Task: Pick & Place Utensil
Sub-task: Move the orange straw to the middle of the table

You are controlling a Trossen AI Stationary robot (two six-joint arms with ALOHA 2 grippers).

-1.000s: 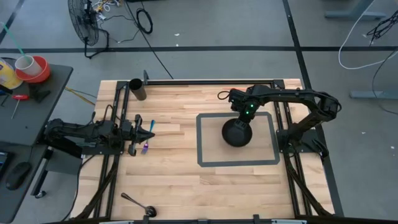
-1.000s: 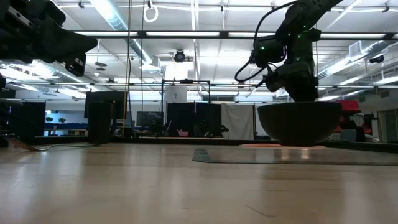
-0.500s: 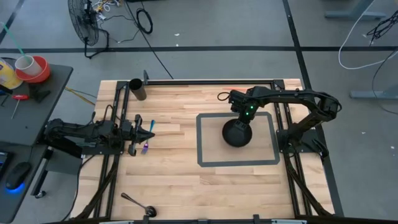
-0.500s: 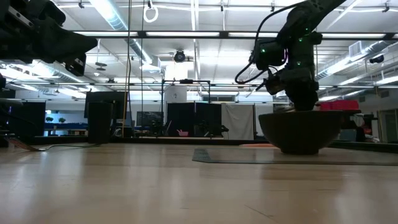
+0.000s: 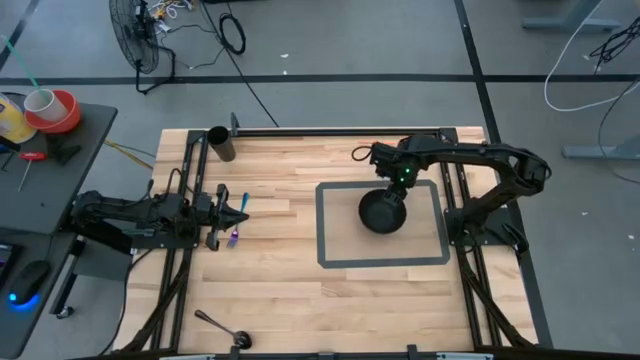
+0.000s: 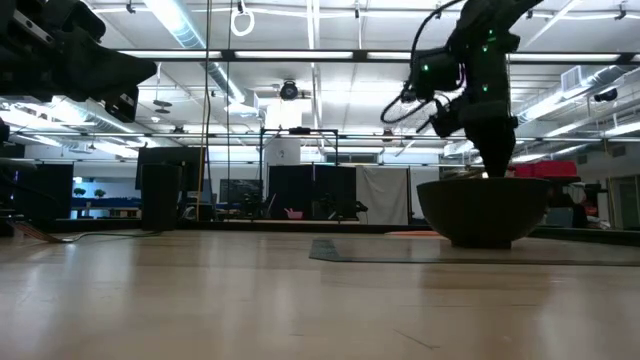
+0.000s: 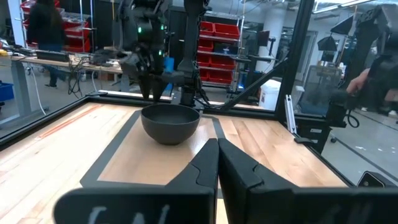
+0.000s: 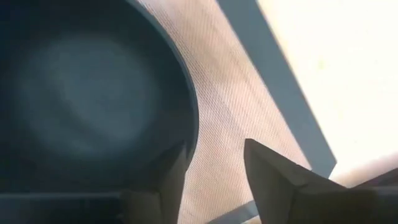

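- Lying at the table's near edge, toward the left: a metal utensil (image 5: 214, 324) with a long handle and a dark head, well apart from both arms.
- Held well above the left side of the table (image 5: 290, 270): the left gripper (image 5: 243, 212), pointing toward the middle, its fingers (image 7: 205, 163) pressed together with nothing showing between them.
- Lying beneath that gripper: a fork, its blue handle showing on the far side and its purple tines (image 5: 235, 238) on the near side.
- Sitting upright on the grey-framed mat (image 5: 332, 258) in the right half of the table: a dark bowl (image 5: 382, 213), its inside looking bare in the right wrist view.
- Hanging over the bowl's far rim: the right gripper (image 5: 387, 194), pointing down, its fingers (image 8: 272, 172) spread, one over the bowl's edge and the other over the mat outside it, gripping nothing.
- Glowing green on the right wrist, just above the bowl in the low view.
- Standing upright at the far left corner of the table: a black cup (image 5: 220, 143).
- Standing on the floor beyond that corner: a fan (image 5: 133, 40).
- Showing in the room beyond the table in the left wrist view: a person (image 7: 45, 28) by red bins.
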